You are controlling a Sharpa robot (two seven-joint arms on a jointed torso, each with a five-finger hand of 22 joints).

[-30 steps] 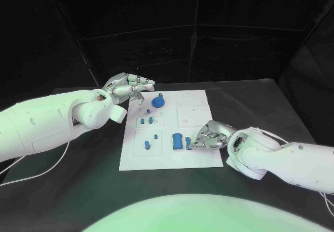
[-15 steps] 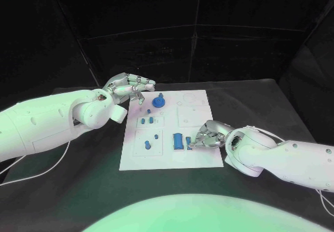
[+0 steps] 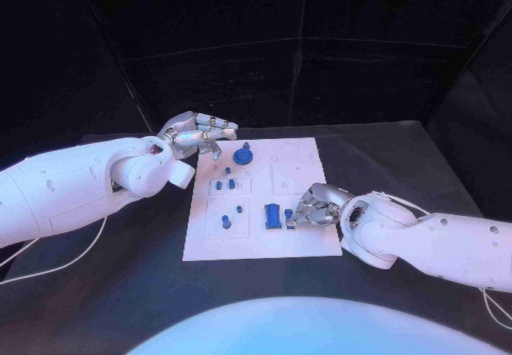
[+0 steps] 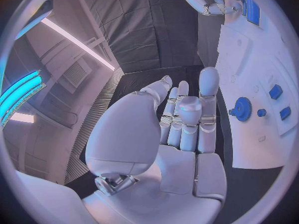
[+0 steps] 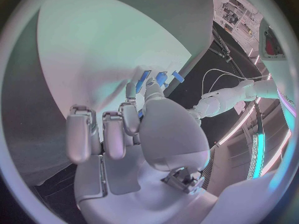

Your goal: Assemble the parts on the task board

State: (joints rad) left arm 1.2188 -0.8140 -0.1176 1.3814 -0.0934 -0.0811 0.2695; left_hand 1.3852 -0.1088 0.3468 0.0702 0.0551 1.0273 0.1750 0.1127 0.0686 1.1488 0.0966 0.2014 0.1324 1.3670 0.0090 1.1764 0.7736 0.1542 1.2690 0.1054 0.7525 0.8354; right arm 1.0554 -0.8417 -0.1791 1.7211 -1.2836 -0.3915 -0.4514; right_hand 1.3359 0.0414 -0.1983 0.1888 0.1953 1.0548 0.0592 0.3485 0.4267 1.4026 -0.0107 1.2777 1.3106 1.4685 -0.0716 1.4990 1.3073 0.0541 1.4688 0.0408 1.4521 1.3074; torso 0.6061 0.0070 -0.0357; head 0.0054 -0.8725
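Note:
The white task board (image 3: 309, 159) lies mid-table. A blue gear (image 3: 243, 156) stands at its far part, and the same gear (image 4: 241, 108) appears in the left wrist view. Small blue pegs (image 3: 224, 183) stand in the middle. A wide blue block (image 3: 274, 215) and a slim blue part (image 3: 289, 218) lie at the near right. My right hand (image 3: 317, 206) is curled over the board with its fingertips (image 5: 147, 87) at the slim part; whether it grips it is hidden. My left hand (image 3: 198, 132) hovers at the board's far left corner, fingers apart, palm (image 4: 143, 134) holding nothing.
Two more small blue pieces (image 3: 226, 220) sit on the near left of the board. Black table (image 3: 128, 274) surrounds the board. A white cable (image 3: 64, 260) trails under my left arm. The left wrist view shows my right hand (image 4: 209, 0) beside the wide block (image 4: 251, 9).
My right hand has edged a little leftward and further onto the board, closing in on the slim part. My left hand and the parts have stayed put.

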